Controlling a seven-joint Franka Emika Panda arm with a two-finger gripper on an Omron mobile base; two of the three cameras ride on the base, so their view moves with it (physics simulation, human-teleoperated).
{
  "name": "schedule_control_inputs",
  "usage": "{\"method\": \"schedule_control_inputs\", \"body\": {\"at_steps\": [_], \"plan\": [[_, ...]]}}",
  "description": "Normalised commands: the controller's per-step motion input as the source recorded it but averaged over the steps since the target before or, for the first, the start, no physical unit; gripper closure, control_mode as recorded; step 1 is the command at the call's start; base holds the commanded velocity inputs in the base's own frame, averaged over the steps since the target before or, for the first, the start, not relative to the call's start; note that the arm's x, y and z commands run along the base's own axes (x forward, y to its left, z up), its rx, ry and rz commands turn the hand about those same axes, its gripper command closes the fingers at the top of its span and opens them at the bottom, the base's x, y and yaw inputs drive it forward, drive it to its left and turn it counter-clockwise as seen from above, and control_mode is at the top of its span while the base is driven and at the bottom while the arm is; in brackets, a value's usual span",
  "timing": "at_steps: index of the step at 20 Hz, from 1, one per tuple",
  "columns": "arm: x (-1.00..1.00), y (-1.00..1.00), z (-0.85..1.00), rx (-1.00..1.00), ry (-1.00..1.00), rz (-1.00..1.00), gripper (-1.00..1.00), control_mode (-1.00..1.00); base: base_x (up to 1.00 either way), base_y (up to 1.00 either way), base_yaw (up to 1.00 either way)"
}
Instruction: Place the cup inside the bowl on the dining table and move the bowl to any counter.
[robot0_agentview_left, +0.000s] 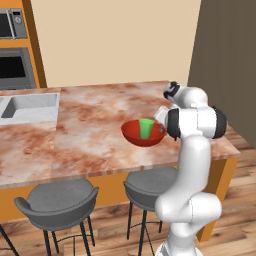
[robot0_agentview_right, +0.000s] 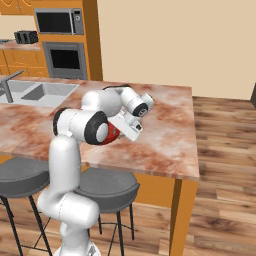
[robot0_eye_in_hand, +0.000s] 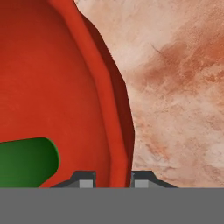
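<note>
While clamping the bowl (robot0_agentview_left: 143, 135) by its rim, with one finger inside and one outside the red wall in the hand view, gripper (robot0_eye_in_hand: 112, 180) closing tight on that rim at the bowl's right side in the left base view. Holding the bowl (robot0_eye_in_hand: 52, 87) over the dining table (robot0_agentview_left: 95, 135), near its front edge and right end; whether touching the top or just clear of it, cannot tell. Carrying the cup (robot0_agentview_left: 146, 128) inside the bowl, green, upright, near its middle. Showing the cup (robot0_eye_in_hand: 26, 161) low on the inner red surface in the hand view. Sitting inset at the table's far left, a grey sink (robot0_agentview_left: 30, 106). Standing below the front edge, two grey stools (robot0_agentview_left: 60, 202).
</note>
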Motion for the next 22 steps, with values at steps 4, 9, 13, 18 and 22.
{"method": "schedule_control_inputs", "body": {"at_steps": [4, 9, 13, 18, 22], "plan": [[-0.38, 0.0, 0.09, 0.0, -0.02, -0.04, 1.0, -1.0, 0.0, 0.0, 0.0], [-0.23, 0.0, 0.12, 0.0, -0.05, -0.01, 1.0, -1.0, 0.0, 0.0, 0.0], [-0.22, 0.0, 0.14, 0.0, -0.08, 0.0, 1.0, -1.0, 0.0, 0.0, 0.0], [-0.3, 0.0, 0.13, 0.0, -0.1, 0.0, 1.0, -1.0, 0.0, 0.0, 0.0], [-0.31, 0.0, 0.12, 0.0, -0.12, 0.0, 1.0, -1.0, 0.0, 0.0, 0.0]]}}
